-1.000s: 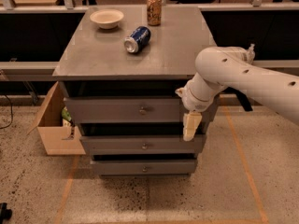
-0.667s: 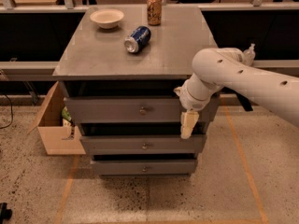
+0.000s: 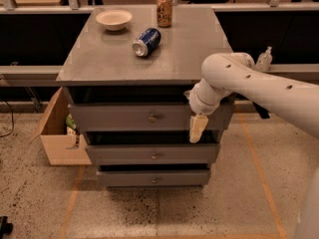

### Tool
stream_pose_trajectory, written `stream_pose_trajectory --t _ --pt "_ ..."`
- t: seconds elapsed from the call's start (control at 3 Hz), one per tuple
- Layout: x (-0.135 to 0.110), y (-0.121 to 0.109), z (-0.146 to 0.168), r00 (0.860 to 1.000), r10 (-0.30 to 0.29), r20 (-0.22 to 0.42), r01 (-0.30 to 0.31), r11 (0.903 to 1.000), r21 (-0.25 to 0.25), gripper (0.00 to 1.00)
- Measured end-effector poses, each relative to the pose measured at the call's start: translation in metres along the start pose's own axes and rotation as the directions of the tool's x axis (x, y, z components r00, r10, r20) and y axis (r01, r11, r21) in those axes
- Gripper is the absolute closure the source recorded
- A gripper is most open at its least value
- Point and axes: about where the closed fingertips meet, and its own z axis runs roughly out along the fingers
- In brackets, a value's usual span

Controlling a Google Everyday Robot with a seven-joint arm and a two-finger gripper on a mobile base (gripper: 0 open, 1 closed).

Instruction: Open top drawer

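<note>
Over the speckled floor (image 3: 40, 203), beneath the grey worktop (image 3: 99, 63), the top drawer (image 3: 109, 117) sits shut behind the downward-hanging jaws, whose spread I cannot tell, so this reads as the approach, and next they must rise slightly onto its top edge.

Speckled floor (image 3: 40, 203) with orange tape lines (image 3: 259, 183) surrounds the grey cabinet (image 3: 99, 68); cardboard box (image 3: 55, 133) at its left; my gripper (image 3: 197, 128) hangs before its front.

Drawers: you see three, top drawer (image 3: 114, 117) included
Cans: two, blue can (image 3: 146, 42), gold can (image 3: 164, 9)
Bowl (image 3: 114, 19): one
Box (image 3: 57, 138): one
Bottle (image 3: 263, 59): one
Gripper (image 3: 198, 129): one, 3 o'clock of its knob (image 3: 152, 117)
</note>
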Motion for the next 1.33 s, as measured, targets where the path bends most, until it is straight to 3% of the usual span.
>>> stream_pose_trajectory --t 0.67,1.0,1.33 --pt "-0.008 -0.014 0.025 1.000 0.003 0.001 -0.003 0.9999 0.010 0.42" --pt "-0.014 -0.011 0.016 1.000 0.011 0.016 -0.011 0.9999 -0.004 0.65" --pt "-0.019 0.010 -0.025 1.000 -0.004 0.029 0.005 0.9994 -0.034 0.88"
